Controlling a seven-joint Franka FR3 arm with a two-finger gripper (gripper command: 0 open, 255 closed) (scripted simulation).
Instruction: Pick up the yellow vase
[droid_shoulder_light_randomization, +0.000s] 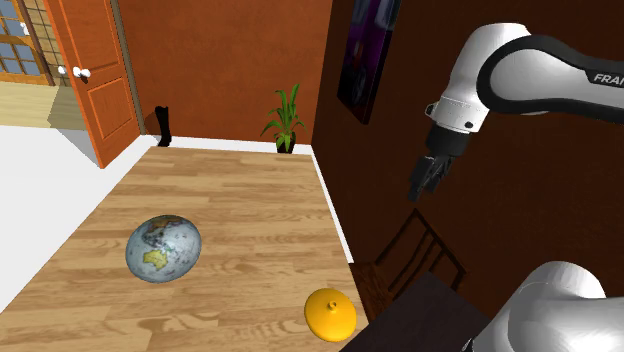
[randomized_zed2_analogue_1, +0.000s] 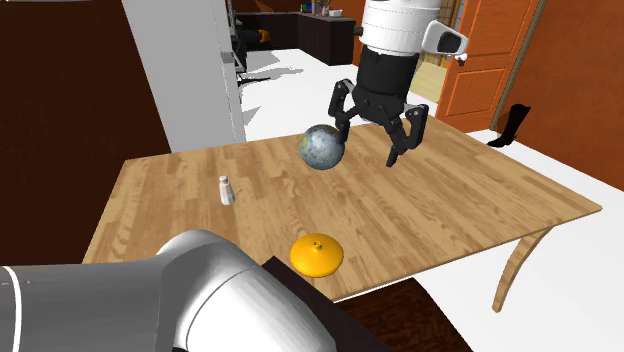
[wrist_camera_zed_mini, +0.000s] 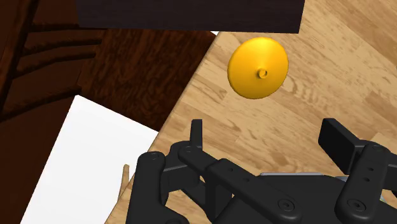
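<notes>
The yellow vase (droid_shoulder_light_randomization: 330, 313) (randomized_zed2_analogue_1: 316, 255) is a low, orange-yellow dome with a small neck on top. It stands on the wooden table (droid_shoulder_light_randomization: 240, 200) near the edge closest to my stand. My black gripper (droid_shoulder_light_randomization: 425, 180) (randomized_zed2_analogue_1: 378, 140) hangs well above the table, open, with nothing between its fingers. In the wrist view the vase (wrist_camera_zed_mini: 257, 67) lies ahead of the gripper (wrist_camera_zed_mini: 267, 137), apart from both fingertips (wrist_camera_zed_mini: 196, 130), and the table's edge runs just beside the gripper.
A grey-blue globe-like ball (droid_shoulder_light_randomization: 163, 248) (randomized_zed2_analogue_1: 323, 148) rests on the table, and a small white shaker (randomized_zed2_analogue_1: 226, 190) stands further along. A dark wooden chair (droid_shoulder_light_randomization: 420, 255) stands by the table's edge near the stand (wrist_camera_zed_mini: 191, 16). A potted plant (droid_shoulder_light_randomization: 285, 120) and an orange door (droid_shoulder_light_randomization: 95, 70) are beyond.
</notes>
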